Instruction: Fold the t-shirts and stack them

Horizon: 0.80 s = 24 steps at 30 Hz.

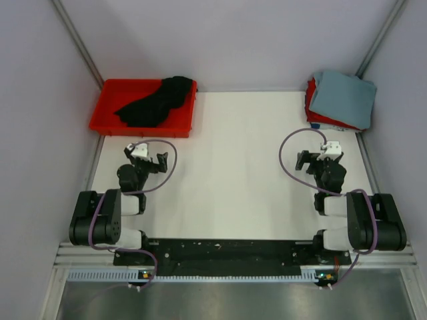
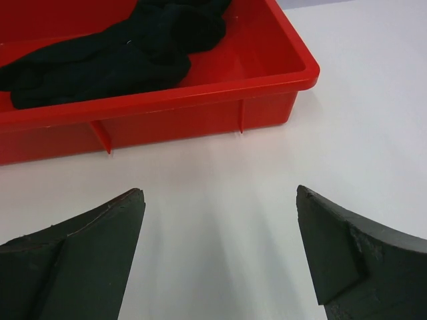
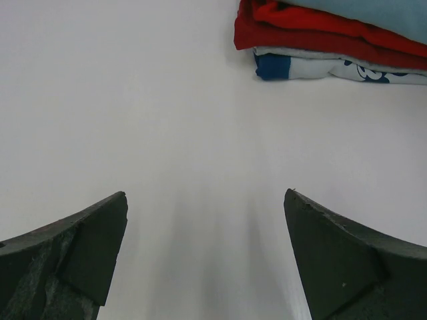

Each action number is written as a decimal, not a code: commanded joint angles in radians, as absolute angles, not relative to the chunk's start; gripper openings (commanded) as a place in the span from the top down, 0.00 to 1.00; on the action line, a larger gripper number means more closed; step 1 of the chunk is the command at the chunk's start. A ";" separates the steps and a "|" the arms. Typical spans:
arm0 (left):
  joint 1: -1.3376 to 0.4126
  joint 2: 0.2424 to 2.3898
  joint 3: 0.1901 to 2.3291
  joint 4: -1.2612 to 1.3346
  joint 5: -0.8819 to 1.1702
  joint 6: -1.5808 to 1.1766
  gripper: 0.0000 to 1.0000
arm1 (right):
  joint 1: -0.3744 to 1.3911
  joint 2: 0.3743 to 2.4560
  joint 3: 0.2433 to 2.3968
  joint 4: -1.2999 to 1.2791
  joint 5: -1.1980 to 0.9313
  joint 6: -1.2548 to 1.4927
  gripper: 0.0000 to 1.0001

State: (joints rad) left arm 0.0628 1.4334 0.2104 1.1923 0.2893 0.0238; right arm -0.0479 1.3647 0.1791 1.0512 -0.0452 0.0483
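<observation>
A crumpled black t-shirt (image 1: pixel 155 101) lies in the red tray (image 1: pixel 107 110) at the back left; it also shows in the left wrist view (image 2: pixel 113 53). A stack of folded t-shirts stands at the back right, grey-blue on top (image 1: pixel 343 97), red beneath (image 3: pixel 300 30), and a white-and-blue one (image 3: pixel 313 67) at the bottom. My left gripper (image 1: pixel 148 160) is open and empty over the bare table in front of the tray. My right gripper (image 1: pixel 319 160) is open and empty, in front of the stack.
The red tray's front wall (image 2: pixel 167 113) stands just beyond the left fingers. White table (image 1: pixel 233 167) lies between the arms. Grey walls close in the left, right and back sides.
</observation>
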 commanded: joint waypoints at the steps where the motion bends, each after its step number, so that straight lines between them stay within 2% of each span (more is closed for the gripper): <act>1: 0.055 1.436 0.241 1.198 0.319 0.035 0.01 | -0.043 1.368 0.206 1.094 -0.051 0.052 0.01; 6: 0.051 1.399 0.238 1.195 0.302 0.032 0.02 | -0.041 1.353 0.195 1.104 -0.041 0.057 0.01; 9: 0.063 1.203 0.371 0.823 0.300 0.021 0.01 | -0.041 1.229 0.204 0.987 -0.052 0.051 0.01; 11: 0.080 1.161 0.501 0.603 0.386 0.058 0.08 | -0.040 1.114 0.247 0.832 -0.067 0.044 0.01; 13: 0.083 1.163 0.685 0.233 0.506 0.154 0.13 | -0.041 1.037 0.305 0.735 -0.080 0.118 0.01; 14: 0.084 1.163 0.783 0.081 0.587 0.178 0.14 | -0.041 1.008 0.320 0.748 -0.142 0.132 0.01; 16: 0.084 1.181 0.924 -0.047 0.737 0.180 0.14 | -0.040 0.983 0.360 0.804 -0.317 0.165 0.01; 17: 0.084 1.201 0.974 -0.043 0.756 0.160 0.13 | -0.041 0.983 0.389 0.817 -0.384 0.191 0.01; 18: 0.083 1.231 1.033 -0.038 0.714 0.125 0.07 | -0.038 0.991 0.423 0.815 -0.458 0.222 0.01; 19: 0.083 1.286 1.120 -0.038 0.666 0.101 0.06 | -0.038 1.000 0.466 0.799 -0.510 0.259 0.01; 22: 0.081 1.547 1.424 -0.188 0.493 0.117 0.06 | -0.017 1.038 0.557 0.750 -0.613 0.331 0.01; 24: 0.083 1.758 1.669 -0.335 0.453 0.138 0.06 | 0.018 1.058 0.597 0.701 -0.635 0.328 0.01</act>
State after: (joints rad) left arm 0.0761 1.4170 1.3357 -0.0021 0.5739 0.1246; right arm -0.0345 1.0233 0.5014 0.7731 -0.4507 0.2428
